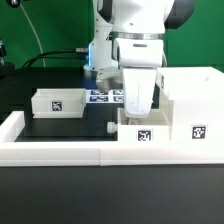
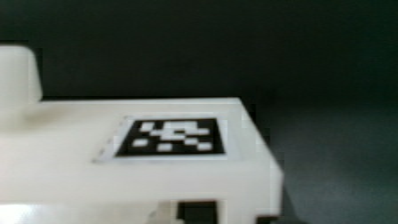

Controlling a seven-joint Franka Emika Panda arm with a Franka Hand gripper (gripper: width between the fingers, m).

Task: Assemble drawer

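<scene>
The tall white casing [image 1: 190, 105] stands at the exterior view's right, with a tag on its front. One small white tray [image 1: 147, 131] sits right beside it, on its left, tag facing the camera. My gripper [image 1: 136, 114] reaches straight down onto this tray. In the wrist view the tray [image 2: 107, 175] fills the lower left, blurred, with its tag showing. My gripper [image 2: 231, 214] has its two dark fingertips [image 2: 196, 212] close together with a white wall of the tray between them. The second tray [image 1: 57, 102] rests apart at the exterior view's left.
A long low white border rail [image 1: 55, 148] runs along the front and up the left side of the black table. The marker board [image 1: 104, 97] lies flat behind the gripper, near the arm's base.
</scene>
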